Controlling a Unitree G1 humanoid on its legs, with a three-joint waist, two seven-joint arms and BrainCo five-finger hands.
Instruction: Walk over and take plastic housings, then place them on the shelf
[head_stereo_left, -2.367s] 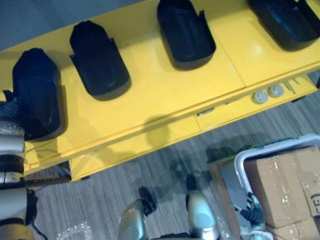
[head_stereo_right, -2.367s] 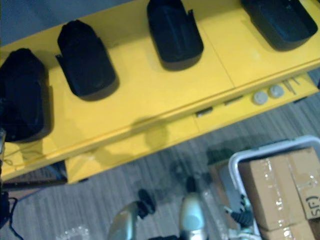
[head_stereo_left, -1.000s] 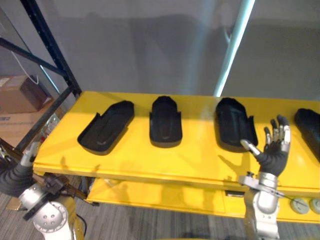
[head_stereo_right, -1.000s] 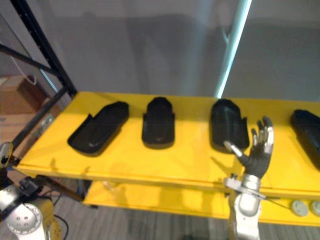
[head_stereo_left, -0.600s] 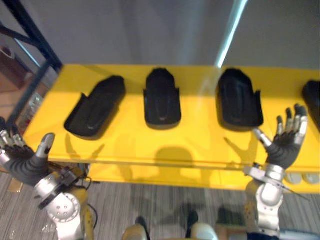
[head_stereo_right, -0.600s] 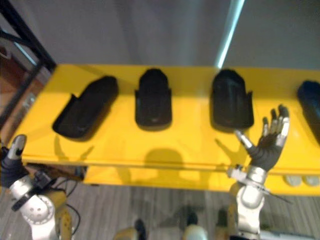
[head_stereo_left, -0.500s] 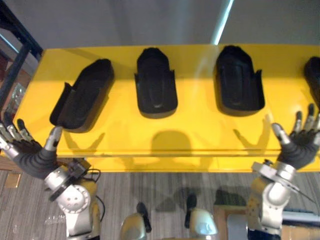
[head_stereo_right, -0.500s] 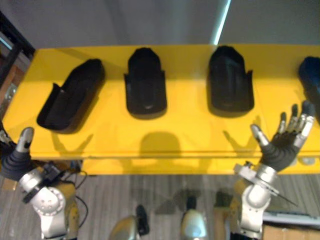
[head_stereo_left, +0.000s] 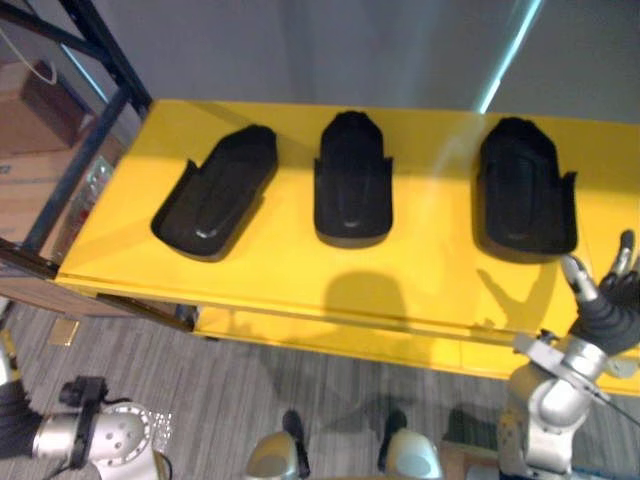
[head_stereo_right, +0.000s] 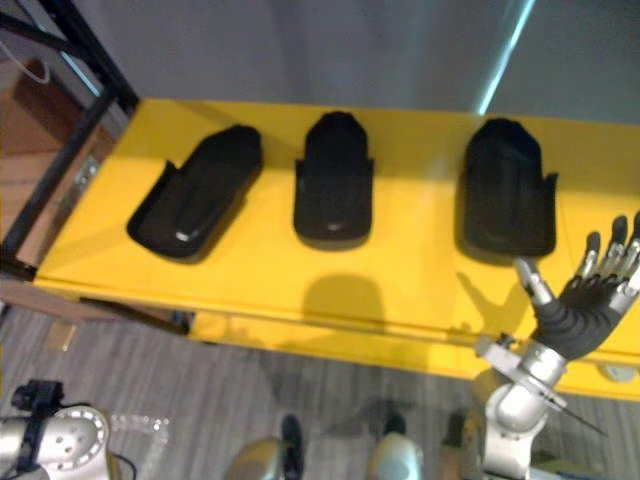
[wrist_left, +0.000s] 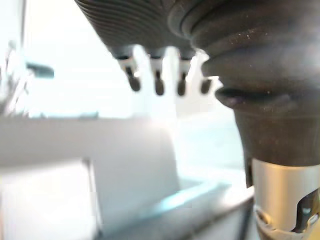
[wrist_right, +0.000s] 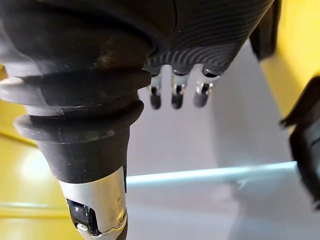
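Three black moulded plastic housings (head_stereo_right: 334, 180) lie in a row on the yellow table (head_stereo_right: 420, 275), each with its long axis running front to back. The rightmost black housing (head_stereo_right: 508, 190) sits just beyond the right hand (head_stereo_right: 583, 303), slightly to its left. That hand's fingers are spread straight and hold nothing. The left hand (wrist_left: 145, 25), fingers spread and empty, hangs low and well apart, so I judge the right hand the nearer

The right robot hand (head_stereo_right: 583, 303) has a dark ribbed cover (wrist_right: 215, 30) and silver, dark-tipped fingers (wrist_right: 174, 94).
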